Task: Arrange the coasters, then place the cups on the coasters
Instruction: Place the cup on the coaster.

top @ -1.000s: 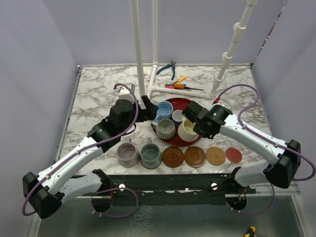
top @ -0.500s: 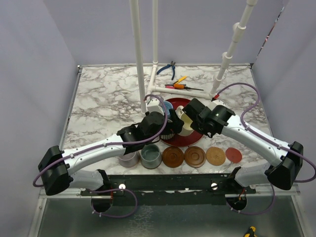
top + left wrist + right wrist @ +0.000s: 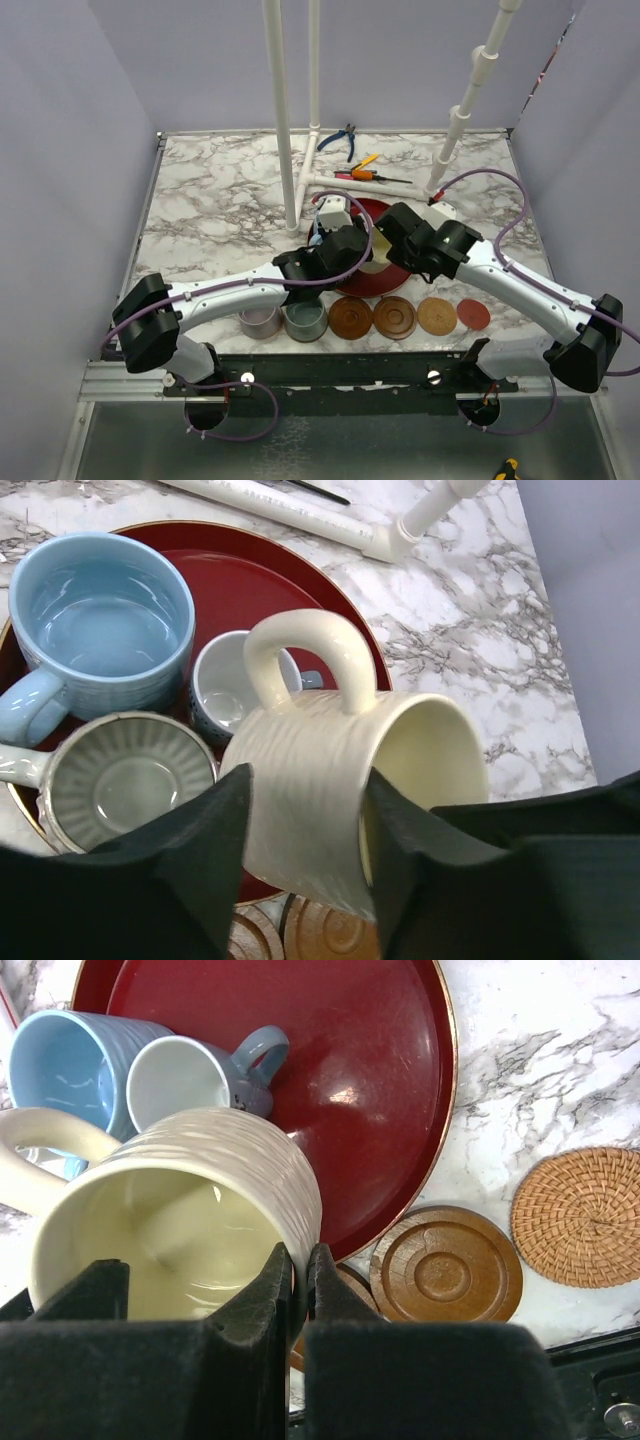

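Coasters (image 3: 395, 317) lie rowed on the marble table (image 3: 220, 190) between lavender walls (image 3: 60, 150).

Both arms reach fwd, wrists meeting at centre — R gripper (image 3: 300, 1290) pinched on cream cup (image 3: 200, 1160) rim; L gripper (image 3: 305, 850) straddles it — contact unclear.

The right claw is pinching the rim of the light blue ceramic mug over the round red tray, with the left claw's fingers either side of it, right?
Wrong mug. The right wrist view shows the right claw pinching the rim of the cream-yellow ribbed ceramic mug; the light blue ceramic mug stands on the round red tray. The left claw does straddle the cream one.
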### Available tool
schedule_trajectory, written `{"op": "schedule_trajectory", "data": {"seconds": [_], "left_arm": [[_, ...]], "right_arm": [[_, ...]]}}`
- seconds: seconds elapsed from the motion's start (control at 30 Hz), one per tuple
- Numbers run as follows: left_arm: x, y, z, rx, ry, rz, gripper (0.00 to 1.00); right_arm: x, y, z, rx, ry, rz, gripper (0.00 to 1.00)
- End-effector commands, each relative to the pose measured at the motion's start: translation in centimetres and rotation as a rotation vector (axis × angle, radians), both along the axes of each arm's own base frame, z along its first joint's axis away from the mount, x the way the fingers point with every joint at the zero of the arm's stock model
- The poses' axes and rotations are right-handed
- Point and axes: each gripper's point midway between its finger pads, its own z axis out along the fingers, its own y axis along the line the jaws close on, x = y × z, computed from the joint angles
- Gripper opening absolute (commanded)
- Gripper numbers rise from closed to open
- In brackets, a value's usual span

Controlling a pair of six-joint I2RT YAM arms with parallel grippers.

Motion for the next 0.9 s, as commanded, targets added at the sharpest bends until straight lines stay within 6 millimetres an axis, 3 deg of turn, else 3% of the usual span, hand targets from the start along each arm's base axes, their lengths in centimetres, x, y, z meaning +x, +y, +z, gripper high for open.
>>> {"op": "schedule_trajectory", "data": {"seconds": [0.0, 0.37, 0.7, 0.87], "left_arm": [[1.3, 0.7, 1.4, 0.069, -0.083, 0.100, 0.41], [1.3, 0.2, 0.9, 0.131, -0.087, 0.101, 0.00], [1.9, -1.2, 2.3, 0.104, -0.098, 0.092, 0.00], [2.6, -2.0, 2.0, 0.096, -0.081, 0.083, 0.00]], "right_arm": [[1.5, 1.1, 1.9, 0.070, -0.101, -0.007, 0.00], [1.3, 2.5, 2.9, 0.128, -0.153, 0.120, 0.02], [-0.2, 1.8, 1.8, 0.139, -0.145, 0.176, 0.22], [-0.9, 1.4, 0.8, 0.126, -0.107, 0.176, 0.28]]}}
